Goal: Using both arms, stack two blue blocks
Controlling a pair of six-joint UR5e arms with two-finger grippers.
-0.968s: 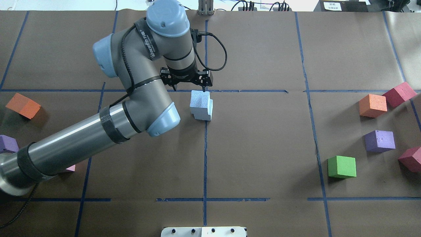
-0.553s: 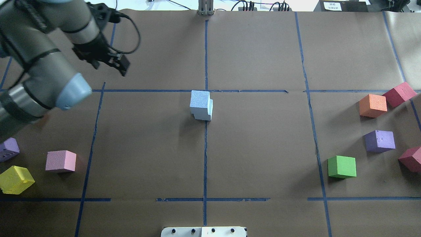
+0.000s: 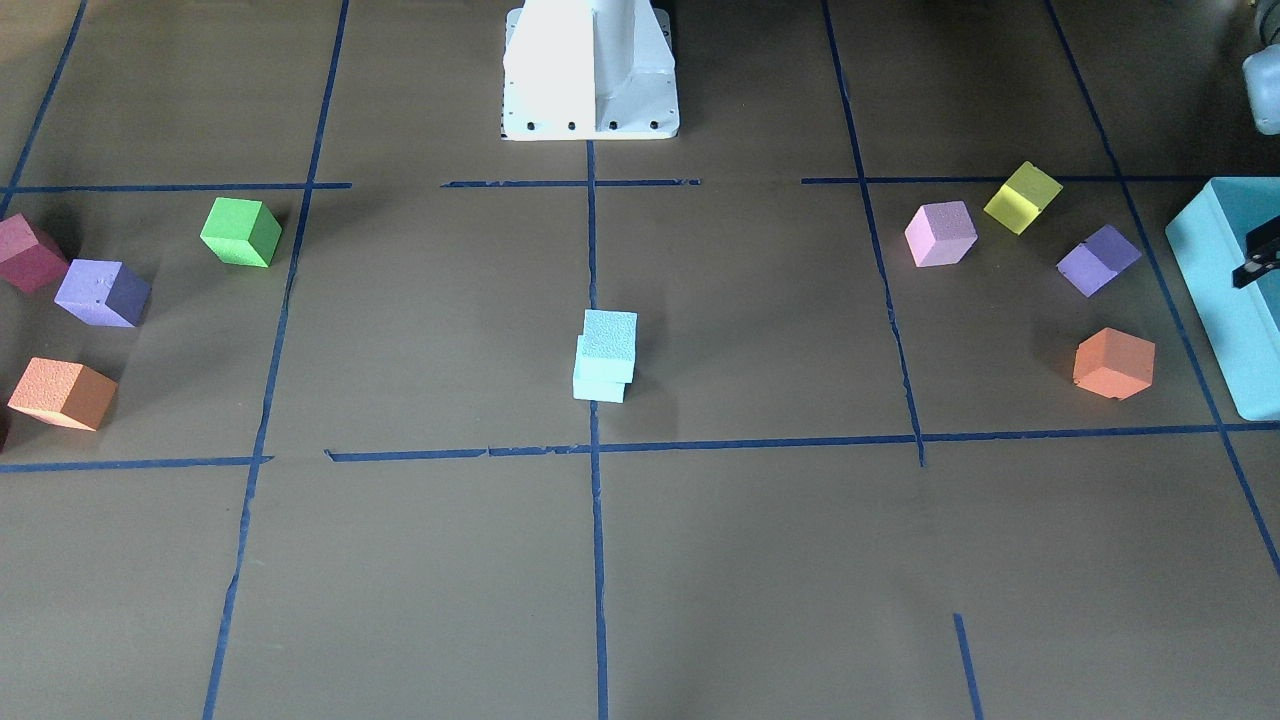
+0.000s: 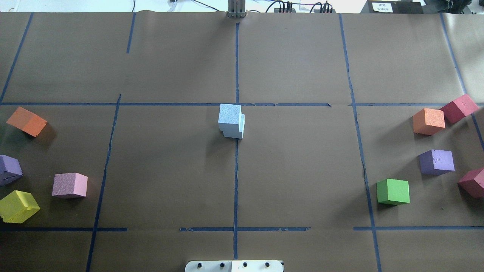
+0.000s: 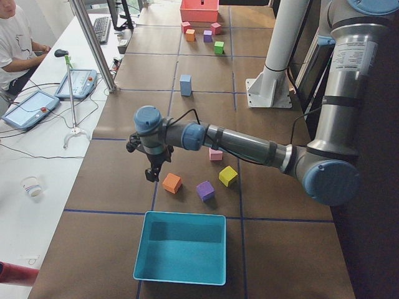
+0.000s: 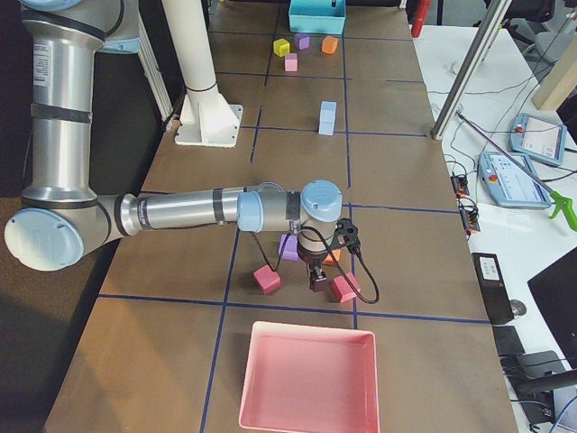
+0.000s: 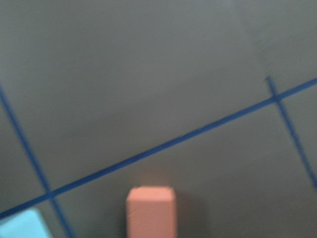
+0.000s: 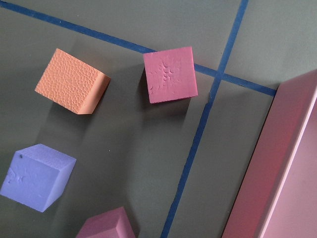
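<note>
Now we see the two blue blocks stacked on the tabletop midway between left and right edges, upper one slightly offset. Left pincer hangs near the left edge, right pincer near the right; the left is open, but whether the right is apart or together, we cannot tell.

Left arm and right arm stretch sideways, left gripper and right gripper pointing down.

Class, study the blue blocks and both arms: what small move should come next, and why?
Probably just park; stacking looks done. The top block sits on the lower block, slightly offset and untouched. The left hand and right hand hang over the table's far ends.
</note>
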